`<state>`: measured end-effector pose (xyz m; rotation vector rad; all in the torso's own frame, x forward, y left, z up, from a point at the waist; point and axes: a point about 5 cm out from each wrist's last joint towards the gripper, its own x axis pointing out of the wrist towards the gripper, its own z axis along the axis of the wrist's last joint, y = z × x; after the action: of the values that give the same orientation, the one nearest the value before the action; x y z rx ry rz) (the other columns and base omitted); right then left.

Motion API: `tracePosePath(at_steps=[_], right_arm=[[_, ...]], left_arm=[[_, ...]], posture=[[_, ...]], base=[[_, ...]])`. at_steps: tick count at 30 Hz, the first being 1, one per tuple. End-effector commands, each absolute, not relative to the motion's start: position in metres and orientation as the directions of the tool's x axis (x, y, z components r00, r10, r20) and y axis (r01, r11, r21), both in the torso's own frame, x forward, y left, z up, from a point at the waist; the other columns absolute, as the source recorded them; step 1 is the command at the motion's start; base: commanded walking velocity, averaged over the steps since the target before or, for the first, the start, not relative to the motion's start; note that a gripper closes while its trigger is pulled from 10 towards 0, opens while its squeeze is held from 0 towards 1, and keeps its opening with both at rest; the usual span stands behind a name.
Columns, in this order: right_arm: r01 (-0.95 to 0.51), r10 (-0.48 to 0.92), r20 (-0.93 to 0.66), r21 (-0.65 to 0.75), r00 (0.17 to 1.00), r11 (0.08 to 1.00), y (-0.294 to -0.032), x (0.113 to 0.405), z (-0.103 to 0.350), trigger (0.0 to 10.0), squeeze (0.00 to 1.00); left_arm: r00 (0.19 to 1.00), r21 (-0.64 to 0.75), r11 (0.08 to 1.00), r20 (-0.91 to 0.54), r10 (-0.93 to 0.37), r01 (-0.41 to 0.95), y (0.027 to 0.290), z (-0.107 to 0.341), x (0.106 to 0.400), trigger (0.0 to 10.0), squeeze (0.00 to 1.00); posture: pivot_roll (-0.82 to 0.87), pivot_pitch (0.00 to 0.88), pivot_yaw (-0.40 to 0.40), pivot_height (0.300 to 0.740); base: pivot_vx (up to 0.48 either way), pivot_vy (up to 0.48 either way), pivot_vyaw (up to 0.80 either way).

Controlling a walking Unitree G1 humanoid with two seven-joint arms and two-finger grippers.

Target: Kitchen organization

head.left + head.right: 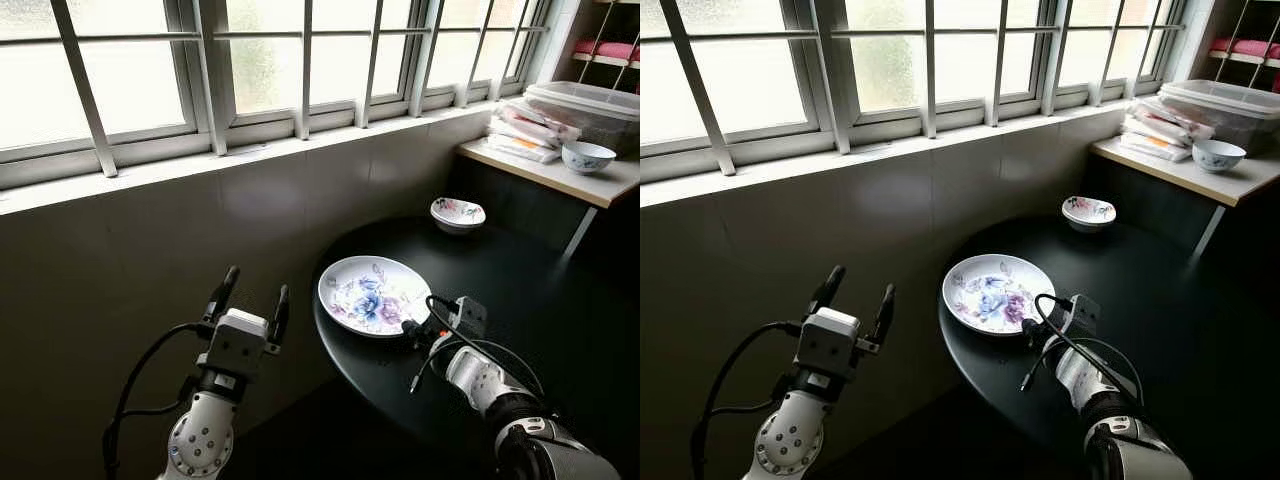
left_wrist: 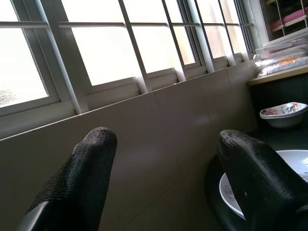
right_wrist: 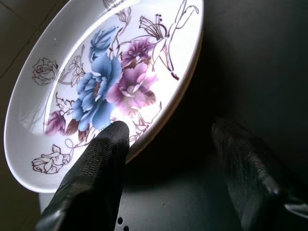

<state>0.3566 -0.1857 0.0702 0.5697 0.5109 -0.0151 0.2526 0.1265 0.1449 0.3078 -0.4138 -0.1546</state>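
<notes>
A white plate (image 1: pixel 372 292) painted with blue and purple flowers lies near the left edge of the round black table (image 1: pixel 520 300). My right gripper (image 1: pixel 415 328) is open at the plate's near right edge. In the right wrist view one finger (image 3: pixel 103 159) reaches over the plate (image 3: pixel 96 72) inside its rim, while the other finger (image 3: pixel 240 159) stays outside above the dark tabletop. My left gripper (image 1: pixel 257 285) is raised and open, holding nothing, in front of the tiled wall to the left of the table. Its fingers (image 2: pixel 82 178) point toward the window sill.
A small flowered bowl (image 1: pixel 457 213) sits at the table's far edge. At the back right a wooden counter (image 1: pixel 560 178) carries a blue-patterned bowl (image 1: pixel 586 155), a lidded plastic box (image 1: pixel 585 105) and stacked packets. Barred windows run along the wall.
</notes>
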Motion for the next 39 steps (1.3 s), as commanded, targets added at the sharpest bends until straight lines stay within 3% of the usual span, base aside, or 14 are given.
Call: tracePosePath(at_steps=[1, 7, 8, 9, 10, 11, 21, 32, 39], right_arm=[[0.202, 0.093, -0.487, 0.519, 0.868, 0.83, -0.193, 0.358, 0.072, 10.0, 0.0], [0.305, 0.052, -0.529, 0.564, 0.847, 0.768, -0.198, 0.354, 0.066, 10.0, 0.0], [0.312, 0.049, -0.536, 0.561, 0.843, 0.767, -0.199, 0.353, 0.065, 4.6, 0.0], [0.326, 0.04, -0.543, 0.56, 0.839, 0.761, -0.199, 0.353, 0.063, 1.6, 0.0], [0.334, 0.034, -0.544, 0.563, 0.838, 0.756, -0.199, 0.353, 0.063, 1.6, 0.0], [0.343, 0.025, -0.543, 0.564, 0.839, 0.751, -0.2, 0.353, 0.064, 0.0, 0.0], [0.435, -0.072, -0.527, 0.609, 0.847, 0.663, -0.204, 0.365, 0.082, 0.0, 0.0], [0.484, -0.193, -0.485, 0.597, 0.853, 0.639, -0.207, 0.374, 0.107, 0.0, 0.0], [0.523, -0.251, -0.487, 0.574, 0.837, 0.63, -0.2, 0.365, 0.119, 0.0, 0.0]], left_arm=[[0.911, 0.326, 0.941, 0.355, -0.207, 0.087, 0.126, 0.142, 0.252, 10.0, 0.0], [0.912, 0.327, 0.941, 0.353, -0.206, 0.086, 0.126, 0.143, 0.252, 10.0, 0.0], [0.913, 0.327, 0.941, 0.353, -0.207, 0.087, 0.126, 0.143, 0.253, 10.0, 0.0], [0.913, 0.329, 0.94, 0.351, -0.208, 0.087, 0.125, 0.142, 0.253, 10.0, 0.0], [0.913, 0.33, 0.94, 0.351, -0.208, 0.088, 0.125, 0.142, 0.252, 10.0, 0.0], [0.913, 0.331, 0.94, 0.35, -0.208, 0.088, 0.126, 0.142, 0.252, 10.0, 0.0], [0.916, 0.334, 0.938, 0.34, -0.213, 0.094, 0.125, 0.141, 0.252, 10.0, 0.0], [0.917, 0.33, 0.939, 0.338, -0.214, 0.097, 0.124, 0.14, 0.251, 10.0, 0.0], [0.918, 0.326, 0.941, 0.337, -0.209, 0.094, 0.124, 0.14, 0.25, 10.0, 0.0]], posture=[[0.11, 0.0, -0.045, 0.74], [0.11, 0.0, -0.044, 0.74], [0.11, 0.0, -0.041, 0.74], [0.11, 0.0, -0.041, 0.74], [0.11, 0.0, -0.041, 0.74], [0.11, 0.0, -0.04, 0.74], [0.1, 0.0, -0.035, 0.74], [0.09, 0.0, -0.038, 0.74], [0.09, 0.0, -0.044, 0.74]], base=[[0.0, 0.0, 0.0], [0.0, 0.0, 0.0], [0.0, 0.0, 0.0], [0.0, 0.0, 0.0], [0.0, 0.0, 0.0], [0.0, 0.0, 0.0], [0.0, 0.0, 0.0], [0.0, 0.0, 0.0], [0.0, 0.0, 0.0]])
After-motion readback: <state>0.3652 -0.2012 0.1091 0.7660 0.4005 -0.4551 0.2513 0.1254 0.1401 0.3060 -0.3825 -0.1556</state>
